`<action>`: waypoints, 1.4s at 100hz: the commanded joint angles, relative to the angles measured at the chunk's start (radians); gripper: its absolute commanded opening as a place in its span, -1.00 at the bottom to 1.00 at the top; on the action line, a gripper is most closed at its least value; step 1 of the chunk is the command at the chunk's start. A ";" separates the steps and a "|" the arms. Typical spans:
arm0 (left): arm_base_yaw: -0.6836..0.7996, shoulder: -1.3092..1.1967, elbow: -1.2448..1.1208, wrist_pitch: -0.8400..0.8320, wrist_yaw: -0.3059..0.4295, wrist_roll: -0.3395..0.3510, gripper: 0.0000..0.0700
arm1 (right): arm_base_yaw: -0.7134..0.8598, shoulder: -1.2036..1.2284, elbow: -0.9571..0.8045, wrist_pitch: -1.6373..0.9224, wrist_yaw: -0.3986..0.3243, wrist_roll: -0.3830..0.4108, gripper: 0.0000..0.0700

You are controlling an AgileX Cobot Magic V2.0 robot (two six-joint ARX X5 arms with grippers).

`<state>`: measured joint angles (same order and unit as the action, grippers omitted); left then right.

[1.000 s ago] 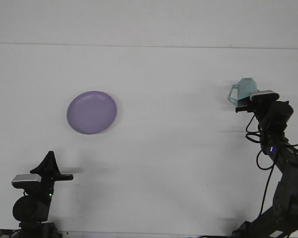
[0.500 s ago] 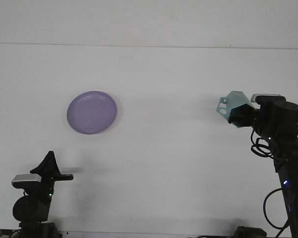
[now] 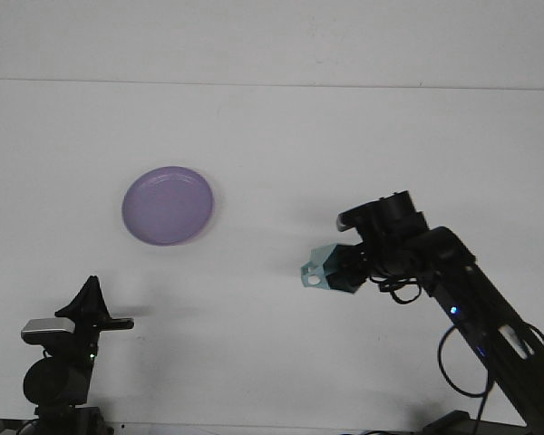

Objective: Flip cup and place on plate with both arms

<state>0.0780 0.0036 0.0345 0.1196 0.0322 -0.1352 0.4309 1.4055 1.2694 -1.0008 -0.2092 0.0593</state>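
Clamped in the right gripper (image 3: 344, 272) and held on its side above the table (image 3: 272, 136), the teal cup (image 3: 330, 270) is carried right of the purple plate (image 3: 168, 205), well apart; a handover to the left gripper (image 3: 91, 304), whose fingers are closed and empty, is judged next.

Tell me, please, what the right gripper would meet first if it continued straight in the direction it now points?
The right gripper, holding the teal cup, points left and slightly toward the robot. That line crosses only bare white table; it passes below the purple plate. Depth is uncertain.
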 commanded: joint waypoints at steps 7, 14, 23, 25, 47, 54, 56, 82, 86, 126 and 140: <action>0.000 0.000 -0.019 0.010 0.001 -0.013 -0.96 | 0.074 0.103 0.021 -0.004 0.038 -0.007 -1.00; 0.000 0.000 -0.019 0.009 0.001 -0.013 -0.96 | 0.095 0.155 0.022 -0.008 0.038 -0.010 -1.00; 0.000 0.000 -0.019 0.009 0.001 -0.013 -0.96 | 0.108 0.212 0.022 -0.018 0.038 -0.012 -1.00; 0.000 0.000 -0.019 0.009 0.001 -0.013 -0.96 | 0.108 0.224 0.022 -0.019 0.037 -0.014 -1.00; 0.000 0.000 -0.019 0.009 0.001 -0.013 -0.96 | 0.108 0.291 0.022 -0.043 0.057 -0.027 -1.00; 0.000 0.000 -0.019 0.009 0.001 -0.013 -0.96 | 0.108 0.292 0.022 -0.043 0.055 -0.035 -1.00; 0.000 0.000 -0.019 0.009 0.001 -0.013 -0.96 | 0.108 0.292 0.023 -0.043 0.055 -0.035 -0.98; 0.000 0.000 -0.019 0.009 0.001 -0.013 -0.96 | 0.097 0.289 0.076 -0.079 0.050 -0.069 0.18; 0.000 0.000 -0.019 0.010 0.001 -0.013 -0.96 | 0.091 0.283 0.103 -0.100 0.049 -0.079 0.18; 0.000 0.000 -0.018 0.038 0.001 -0.145 -0.96 | -0.014 0.050 0.281 -0.089 0.052 -0.105 0.17; 0.000 0.000 -0.001 0.039 0.001 -0.219 -0.97 | -0.098 -0.116 0.201 0.048 0.052 -0.105 0.16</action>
<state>0.0780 0.0036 0.0349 0.1493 0.0322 -0.2897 0.3592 1.3468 1.5032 -1.0035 -0.1593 -0.0334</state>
